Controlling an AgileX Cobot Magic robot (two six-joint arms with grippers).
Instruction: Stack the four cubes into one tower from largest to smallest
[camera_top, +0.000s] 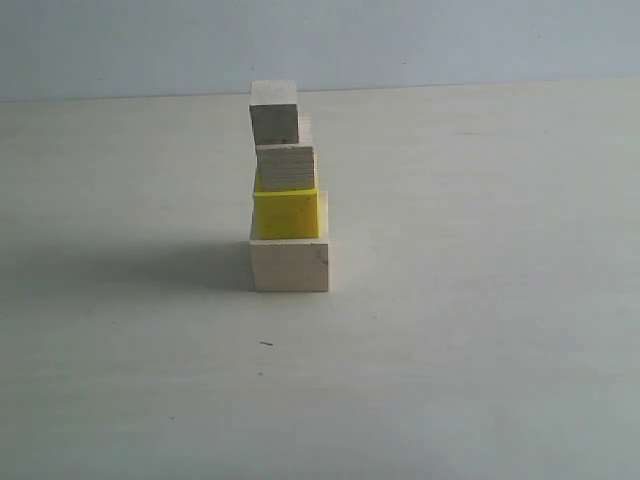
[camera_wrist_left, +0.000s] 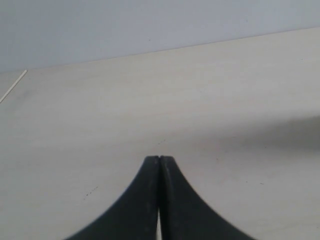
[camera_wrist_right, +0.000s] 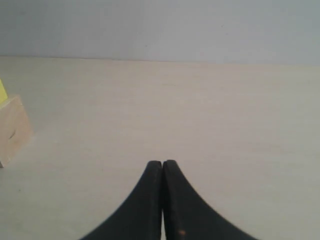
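Observation:
The four cubes stand in one tower near the middle of the table in the exterior view. The large pale wood cube (camera_top: 289, 265) is at the bottom, the yellow cube (camera_top: 286, 213) on it, the striped-grain cube (camera_top: 286, 167) above that, and the smallest pale cube (camera_top: 274, 122) on top, shifted a little left. No arm shows in the exterior view. My left gripper (camera_wrist_left: 159, 159) is shut with nothing in it, over bare table. My right gripper (camera_wrist_right: 163, 163) is shut and empty too; the large pale cube (camera_wrist_right: 12, 131) and a sliver of the yellow cube (camera_wrist_right: 2, 92) lie at its view's edge.
The pale wooden table (camera_top: 480, 350) spreads all round the tower, with a light blue wall (camera_top: 450, 40) behind it. A shadow falls on the table to the left of the tower.

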